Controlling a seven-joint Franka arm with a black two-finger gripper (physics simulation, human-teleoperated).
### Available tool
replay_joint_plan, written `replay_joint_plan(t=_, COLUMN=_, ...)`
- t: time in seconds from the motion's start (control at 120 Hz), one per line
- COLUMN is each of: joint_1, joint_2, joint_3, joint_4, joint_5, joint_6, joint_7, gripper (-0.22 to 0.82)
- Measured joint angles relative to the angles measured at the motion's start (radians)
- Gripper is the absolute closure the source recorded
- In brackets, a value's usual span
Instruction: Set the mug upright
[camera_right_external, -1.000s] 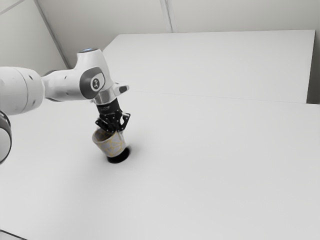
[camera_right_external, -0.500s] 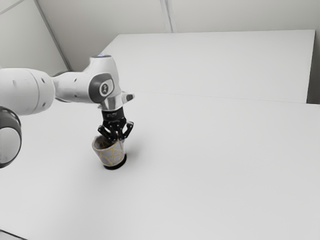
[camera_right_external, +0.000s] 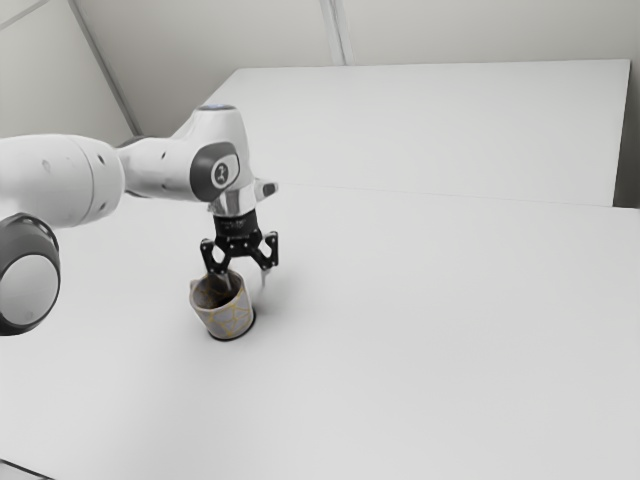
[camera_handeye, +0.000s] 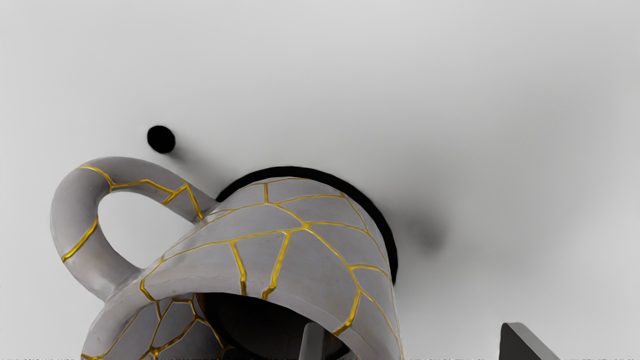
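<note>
- Gripper (camera_right_external: 246, 283): open, wide gap between the fingers, gripping nothing. Points down over the mug (camera_right_external: 229, 315).
- One finger (camera_handeye: 312, 342) reaches in past the mug's rim, the other (camera_handeye: 522, 342) is outside, apart from the wall. Mug wall sits between them, not pinched. Can't tell if the inner finger touches the wall.
- Mug: on the desk (camera_right_external: 430, 350), base down, mouth up, looks upright. Can't rule out a slight lean. Grey with gold crack lines, dark inside.
- Handle (camera_handeye: 75, 220): out to the side, away from the outer finger; it's toward the exterior view's left.
- Black band (camera_handeye: 345, 185) hugs the base; can't tell if it's shadow or part of the mug.
- Room: wide stretch of desk from the mug to the exterior view's right, more toward that view's bottom. Outer finger has space on its far side.
- Edges: faint line crosses behind the mug, well apart from it, pale panel (camera_right_external: 430, 125) beyond. Dark line (camera_right_external: 25, 470) cuts the exterior view's lower left corner, also well apart.
- Count: 1 mug, 1 handle, 2 fingers, 1 arm (camera_right_external: 60, 180), 1 small round black spot (camera_handeye: 161, 139) near the handle, can't tell what it is.
</note>
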Motion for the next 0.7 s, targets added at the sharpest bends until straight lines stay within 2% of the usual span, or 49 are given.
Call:
replay_joint_plan(t=0.208, joint_1=-0.001, joint_2=-0.031, joint_3=0.000, joint_4=0.020, joint_5=-0.003, joint_6=-0.021, joint_7=0.000, gripper=0.09)
replay_joint_plan(t=0.342, joint_1=0.006, joint_2=-0.086, joint_3=0.005, joint_4=0.029, joint_5=0.001, joint_6=-0.043, joint_7=0.034, gripper=0.05)
replay_joint_plan(t=0.533, joint_1=0.055, joint_2=-0.206, joint_3=-0.021, joint_4=0.037, joint_5=0.007, joint_6=-0.060, joint_7=0.157, gripper=0.02)
replay_joint_plan(t=0.7, joint_1=0.065, joint_2=-0.226, joint_3=-0.007, joint_4=0.215, joint_5=0.020, joint_6=-0.131, joint_7=0.283, gripper=0.01)
